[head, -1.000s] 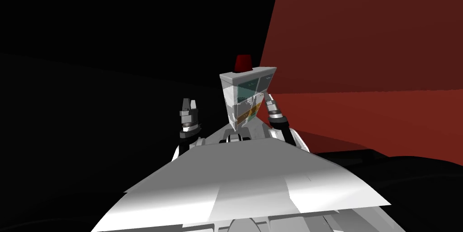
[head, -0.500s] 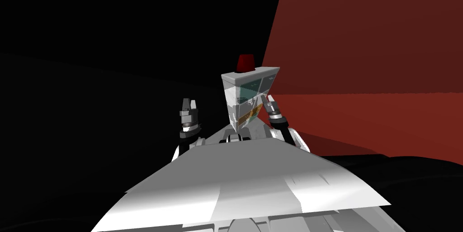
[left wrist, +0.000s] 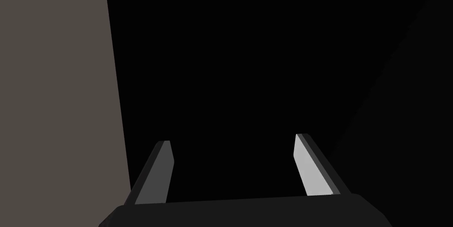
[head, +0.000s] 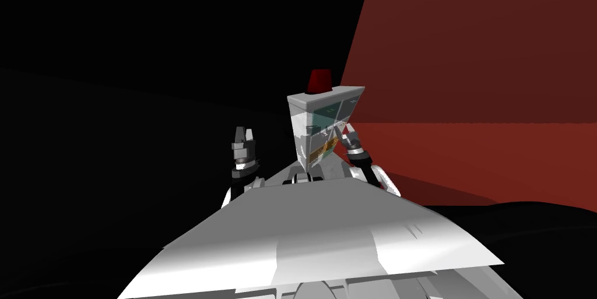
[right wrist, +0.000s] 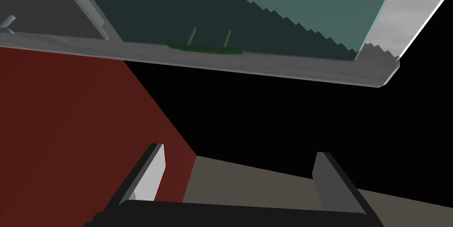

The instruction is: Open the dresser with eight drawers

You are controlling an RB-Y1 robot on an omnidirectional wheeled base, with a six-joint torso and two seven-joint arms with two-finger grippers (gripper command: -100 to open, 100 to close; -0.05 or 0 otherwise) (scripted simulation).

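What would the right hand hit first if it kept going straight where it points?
Likely nothing near: straight ahead of the right hand is a black area. The dresser, with its teal drawer and green handle, sits just off that line, so the hand may slip past its edge. Depth is unclear.

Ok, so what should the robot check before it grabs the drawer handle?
1. Right gripper open: ok, its fingers stand wide apart.
2. Nothing held between them: ok.
3. Green handle on the teal drawer front in sight: ok.
4. Handle between the fingers: not ok, it lies beyond the fingertips.
5. Left gripper out of the way: ok, it is raised and open, apart from the dresser.
6. Drawer shut or already pulled out a bit: cannot tell.
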